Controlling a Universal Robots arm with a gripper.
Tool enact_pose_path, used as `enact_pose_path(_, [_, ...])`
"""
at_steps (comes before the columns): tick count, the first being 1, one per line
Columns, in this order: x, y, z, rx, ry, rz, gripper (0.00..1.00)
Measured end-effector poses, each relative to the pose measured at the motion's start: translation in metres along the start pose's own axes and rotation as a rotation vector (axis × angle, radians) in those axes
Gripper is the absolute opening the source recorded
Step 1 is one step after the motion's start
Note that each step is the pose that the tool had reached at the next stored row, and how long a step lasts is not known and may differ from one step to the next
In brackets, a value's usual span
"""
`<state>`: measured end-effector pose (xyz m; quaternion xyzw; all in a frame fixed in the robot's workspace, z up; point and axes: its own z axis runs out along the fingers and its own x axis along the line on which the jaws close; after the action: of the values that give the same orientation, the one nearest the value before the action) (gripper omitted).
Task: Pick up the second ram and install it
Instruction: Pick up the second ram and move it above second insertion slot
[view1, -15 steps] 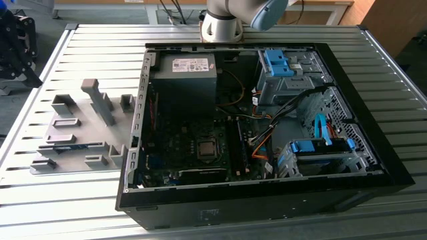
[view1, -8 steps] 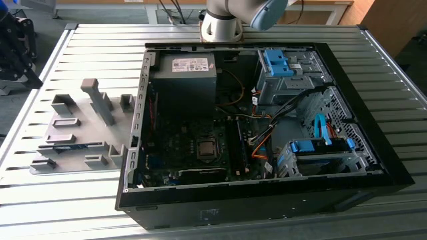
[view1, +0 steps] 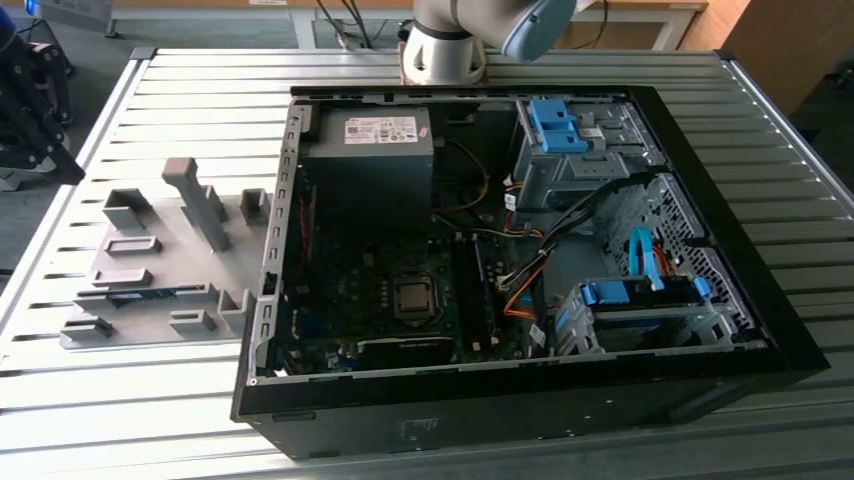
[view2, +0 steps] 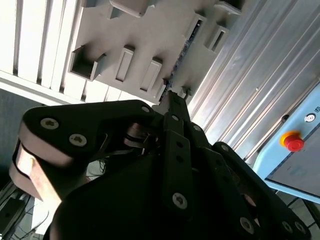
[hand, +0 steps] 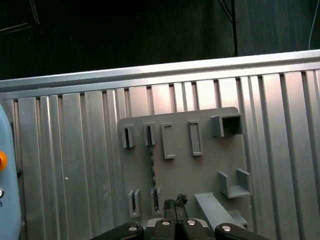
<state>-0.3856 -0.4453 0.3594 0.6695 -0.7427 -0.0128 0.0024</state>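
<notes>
table (view1: 160, 400): ribbed metal top, carrying everything else.
computer case (view1: 747, 330): black, lying on its side, side panel off, insides facing up.
power supply (view1: 367, 150): dark box in the far part of the case, toward the exterior view's left.
motherboard (view1: 347, 290): dark, flat on the case floor, with a square processor socket (view1: 414, 297).
memory slots (view1: 470, 290): long, black, just beside the socket on the exterior view's right.
drive brackets (view1: 558, 125): blue, at the exterior view's right.
cables (view1: 523, 290): orange and black, between slots and brackets.
holder tray (view1: 160, 260): grey, upright blocks, beside the case on the exterior view's left.
second ram (view1: 147, 293): thin blue-green strip lying in the tray.
arm (view1: 447, 45): pale base behind the case.
</notes>
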Motion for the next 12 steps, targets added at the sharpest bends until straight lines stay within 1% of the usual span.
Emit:
enact_pose_path(5, [0.0001, 0.0001, 0.0009, -0.0012, 0.0018, -0.079, 0.1])
enact_pose_path(12, [0.0001, 0.0001, 0.001, -0.0012, 0.002, -0.088, 0.1])
